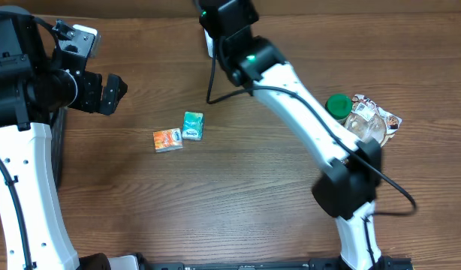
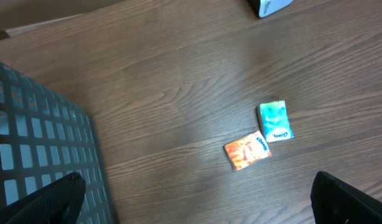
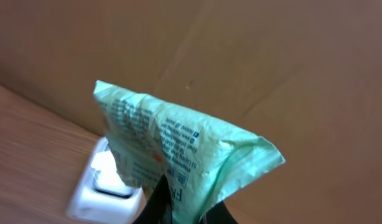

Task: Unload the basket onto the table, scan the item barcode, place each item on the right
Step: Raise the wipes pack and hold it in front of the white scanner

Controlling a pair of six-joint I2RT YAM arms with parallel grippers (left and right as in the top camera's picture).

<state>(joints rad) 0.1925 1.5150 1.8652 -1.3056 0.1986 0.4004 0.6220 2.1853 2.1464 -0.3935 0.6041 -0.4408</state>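
Observation:
In the right wrist view my right gripper (image 3: pixel 178 210) is shut on the lower corner of a pale green printed packet (image 3: pixel 172 140). It holds the packet up in front of a white barcode scanner (image 3: pixel 107 180) whose window glows. Overhead, that gripper (image 1: pixel 210 26) is at the table's far edge, with the packet out of view. My left gripper (image 1: pixel 114 94) hovers open at the left with nothing between its fingers. In the left wrist view its dark fingers (image 2: pixel 48 199) show in the bottom corners.
An orange packet (image 1: pixel 167 139) and a teal packet (image 1: pixel 193 125) lie side by side on the wooden table. A green-lidded jar (image 1: pixel 338 105) and a printed snack bag (image 1: pixel 375 121) sit at the right. A grey-blue slatted basket (image 2: pixel 35 143) stands at the left.

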